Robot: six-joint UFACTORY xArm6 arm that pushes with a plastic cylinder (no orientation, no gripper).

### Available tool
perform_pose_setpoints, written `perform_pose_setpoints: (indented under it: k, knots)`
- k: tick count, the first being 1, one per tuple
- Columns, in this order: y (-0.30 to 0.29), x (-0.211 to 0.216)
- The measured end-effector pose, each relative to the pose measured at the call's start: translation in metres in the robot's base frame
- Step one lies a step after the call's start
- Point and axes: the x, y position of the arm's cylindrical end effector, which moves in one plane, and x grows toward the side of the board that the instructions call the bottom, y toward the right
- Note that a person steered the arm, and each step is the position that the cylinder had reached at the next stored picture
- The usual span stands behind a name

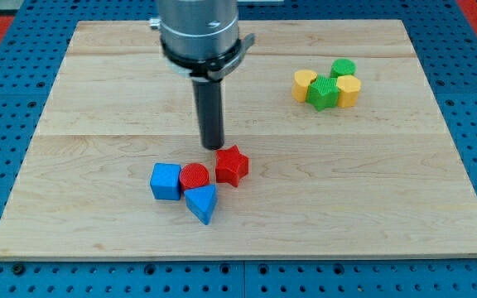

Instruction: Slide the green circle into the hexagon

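Note:
The green circle (pixel 343 68) sits at the view's upper right, at the top of a tight cluster. It touches a green star-like block (pixel 323 93) below it and a yellow block (pixel 349 90) at the cluster's right. A yellow heart-like block (pixel 305 84) is at the cluster's left. The yellow block at the right is the hexagon. My tip (pixel 213 146) stands near the board's middle, far to the left of that cluster, just above the red star (pixel 232 165).
A second cluster lies below my tip: a blue cube (pixel 166 180), a red circle (pixel 194 176) and a blue triangle (pixel 202 203), with the red star at its right. The wooden board (pixel 98 99) lies on a blue pegboard.

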Motion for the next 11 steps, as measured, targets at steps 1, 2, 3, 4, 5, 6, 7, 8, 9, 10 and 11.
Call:
perform_pose_setpoints:
  k: [1,2,3,4,5,6,7,8,9,10,11]
  knots:
    - [0.066,-0.01]
    - [0.073,-0.013]
    - [0.075,-0.045]
    - [0.07,-0.083]
    - [0.088,-0.137]
    - [0.18,-0.145]
    - [0.205,-0.115]
    - [0.215,-0.133]
    - [0.222,-0.177]
    - [0.318,-0.173]
    - [0.319,-0.143]
